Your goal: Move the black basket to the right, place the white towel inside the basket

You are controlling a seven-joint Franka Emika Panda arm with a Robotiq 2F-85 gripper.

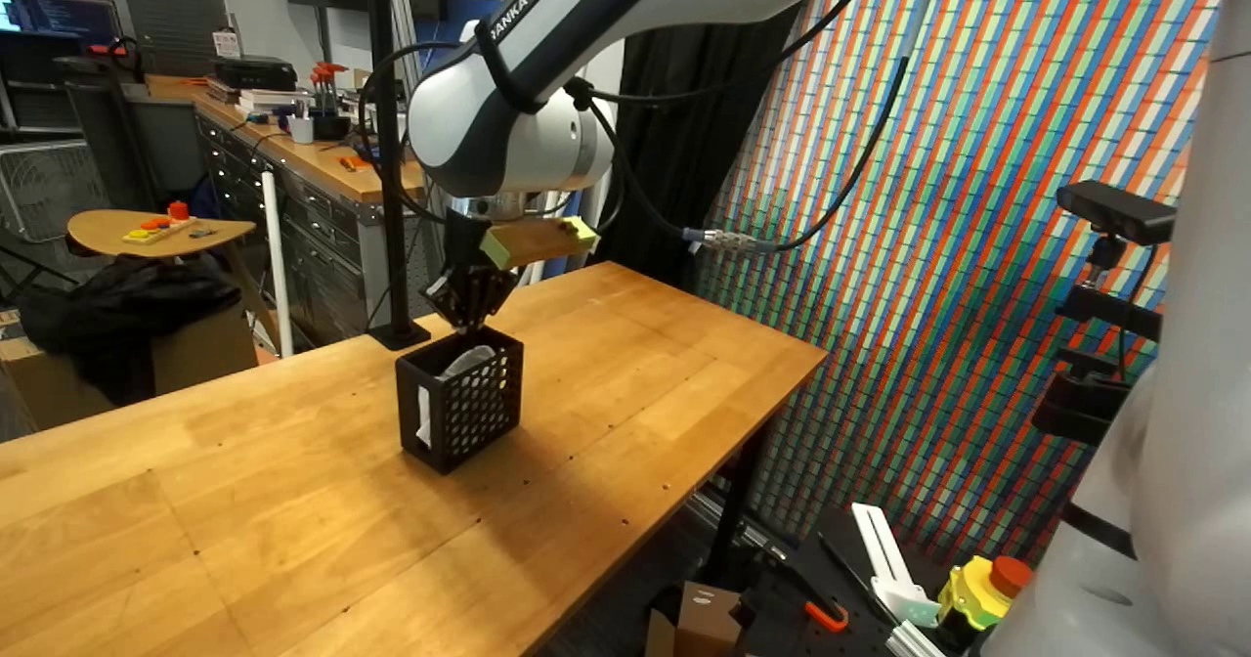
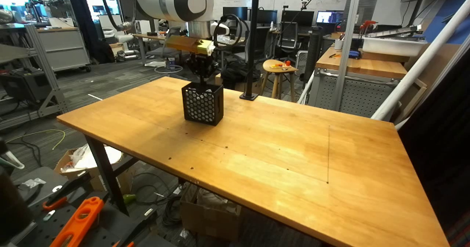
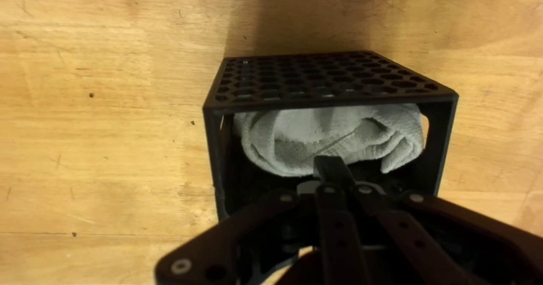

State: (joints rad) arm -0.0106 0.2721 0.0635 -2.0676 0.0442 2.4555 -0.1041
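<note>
Rumpled white cloth towel (image 3: pixel 326 132), right there just beyond the fingers (image 3: pixel 333 170) of the black two-fingered gripper (image 1: pixel 470 327), and they're clenched together at the mouth of the small, boxy, honeycomb-sided black basket (image 2: pixel 203 107)! Touching the cloth? Can't tell. The towel's down inside, bunched in thick, curling folds along a perforated wall, and the basket stands upright on the light-brown wooden table (image 2: pixel 279 140).

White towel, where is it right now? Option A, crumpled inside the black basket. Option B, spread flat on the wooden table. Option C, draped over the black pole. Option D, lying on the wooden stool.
A: the wrist view, looking down into the black basket, shows the white towel crumpled inside it.
</note>
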